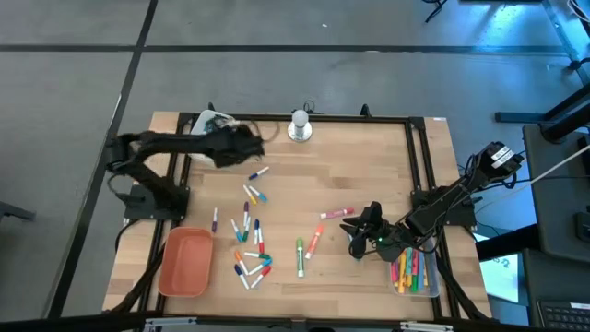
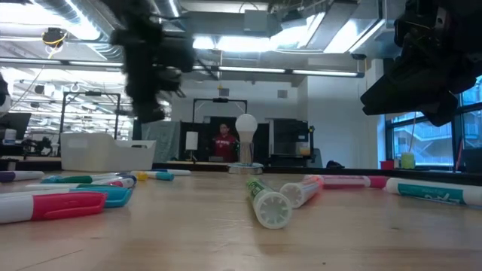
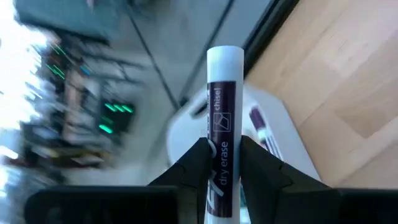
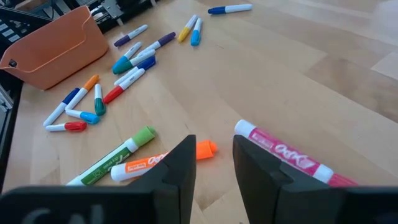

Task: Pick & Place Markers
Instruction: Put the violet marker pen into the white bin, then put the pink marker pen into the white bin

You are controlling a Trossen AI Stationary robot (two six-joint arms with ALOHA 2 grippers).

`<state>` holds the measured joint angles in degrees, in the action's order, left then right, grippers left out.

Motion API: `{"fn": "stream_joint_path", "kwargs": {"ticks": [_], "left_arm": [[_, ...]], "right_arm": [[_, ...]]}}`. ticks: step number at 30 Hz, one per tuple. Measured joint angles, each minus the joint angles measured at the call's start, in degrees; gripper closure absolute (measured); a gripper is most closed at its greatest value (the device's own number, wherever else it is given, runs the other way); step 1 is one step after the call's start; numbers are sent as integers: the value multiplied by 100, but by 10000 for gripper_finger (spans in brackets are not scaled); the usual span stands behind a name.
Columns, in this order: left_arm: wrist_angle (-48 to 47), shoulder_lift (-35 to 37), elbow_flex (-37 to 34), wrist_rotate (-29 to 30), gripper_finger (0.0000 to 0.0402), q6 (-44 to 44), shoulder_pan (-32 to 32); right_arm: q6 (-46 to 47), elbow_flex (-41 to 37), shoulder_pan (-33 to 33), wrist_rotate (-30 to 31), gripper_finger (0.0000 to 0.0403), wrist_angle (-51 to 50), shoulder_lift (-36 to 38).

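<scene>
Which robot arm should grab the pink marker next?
The right one, probably. Its gripper hangs open just beside the pink marker, empty. The left gripper is far off by the white tray, already shut on a purple marker.

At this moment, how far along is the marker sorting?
Partly done. Several markers already lie in the clear tray, and a purple one lies in the white tray. The left pincer grips a purple-labelled marker over that tray; the right pincer hangs open near the pink marker. Many remain loose; the orange tray looks empty.
</scene>
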<state>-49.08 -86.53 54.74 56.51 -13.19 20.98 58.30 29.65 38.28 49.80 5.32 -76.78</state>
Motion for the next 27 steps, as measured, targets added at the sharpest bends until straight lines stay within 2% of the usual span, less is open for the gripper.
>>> {"fn": "stream_joint_path", "kwargs": {"ticks": [4,6,8,14,16,18,20,22,24,27], "left_arm": [[851,809,-831,-944,327,-28,740],[1271,1091,-1141,-1651,319,11,1068],[1559,1307,-1342,-2068,306,86,1314],[1716,1581,-1447,-2132,261,183,1600],[1879,1632,-1447,-2362,249,103,1585],[2143,1678,-1447,-3256,240,-219,1498],[2740,1661,-1447,-4484,235,-471,1305],[3596,1548,-1480,-5127,235,-618,922],[4592,1348,-1581,-5032,238,-698,372],[5707,856,-1587,-4742,246,-338,-431]], "right_arm": [[64,0,-2,2,296,4,-1],[134,1,-1,4,296,2,-1],[145,0,0,4,296,2,0],[149,0,0,113,296,4,-1],[146,0,-2,117,296,4,-2],[141,0,0,173,296,4,0],[133,0,0,258,296,4,-1],[143,0,0,319,296,12,-1],[149,0,-2,324,296,24,-2],[278,0,0,421,296,40,0]]}}
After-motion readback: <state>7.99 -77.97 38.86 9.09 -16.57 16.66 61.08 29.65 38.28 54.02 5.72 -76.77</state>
